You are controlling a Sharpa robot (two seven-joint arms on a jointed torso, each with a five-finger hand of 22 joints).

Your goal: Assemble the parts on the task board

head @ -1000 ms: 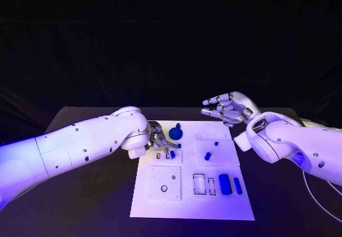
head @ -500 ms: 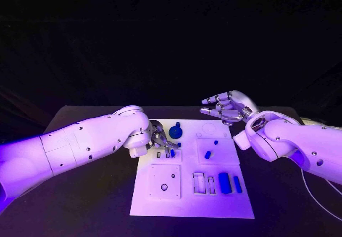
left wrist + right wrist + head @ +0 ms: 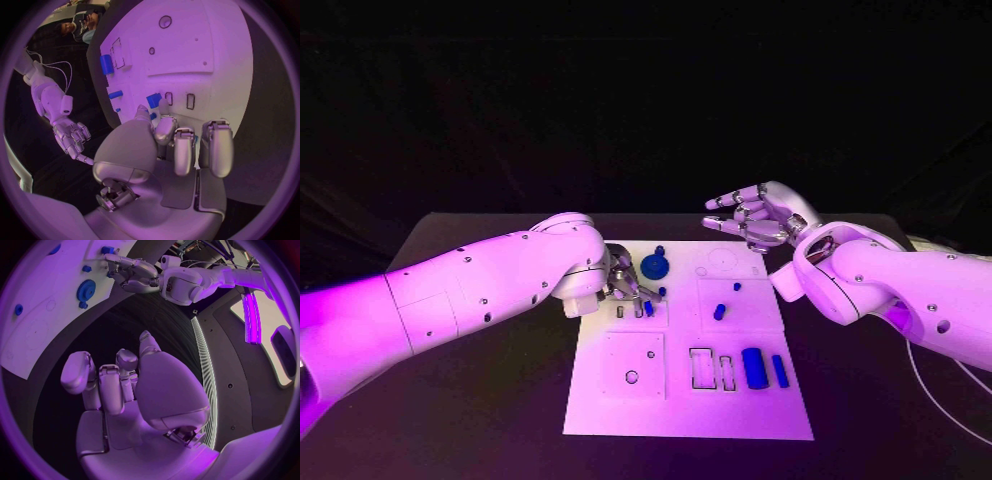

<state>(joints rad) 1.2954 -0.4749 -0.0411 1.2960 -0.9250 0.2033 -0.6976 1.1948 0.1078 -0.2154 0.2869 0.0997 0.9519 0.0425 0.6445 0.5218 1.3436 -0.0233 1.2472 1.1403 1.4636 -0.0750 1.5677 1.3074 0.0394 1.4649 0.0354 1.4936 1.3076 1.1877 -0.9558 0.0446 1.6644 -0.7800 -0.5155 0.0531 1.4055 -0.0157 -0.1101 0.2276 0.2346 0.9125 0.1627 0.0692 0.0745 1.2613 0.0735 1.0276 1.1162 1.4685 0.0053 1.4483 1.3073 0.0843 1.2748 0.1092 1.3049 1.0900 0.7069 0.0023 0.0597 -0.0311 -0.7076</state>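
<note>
Task board [image 3: 687,405] lay mid-table as before, its blue parts unmoved. Left hand [image 3: 623,281] stayed low over the board's upper left, fingers curled by a small blue part [image 3: 649,310]; whether it gripped it I could not tell. Right hand [image 3: 756,216] remained raised beyond the board's far edge, loosely spread, holding nothing.

Purple wash, dark surround, fisheye edges

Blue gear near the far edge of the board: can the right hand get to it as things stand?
Probably yes. The right hand is raised, holding nothing, past the task board's far edge, near the blue gear. The left hand works lower beside it, crowding slightly.
</note>
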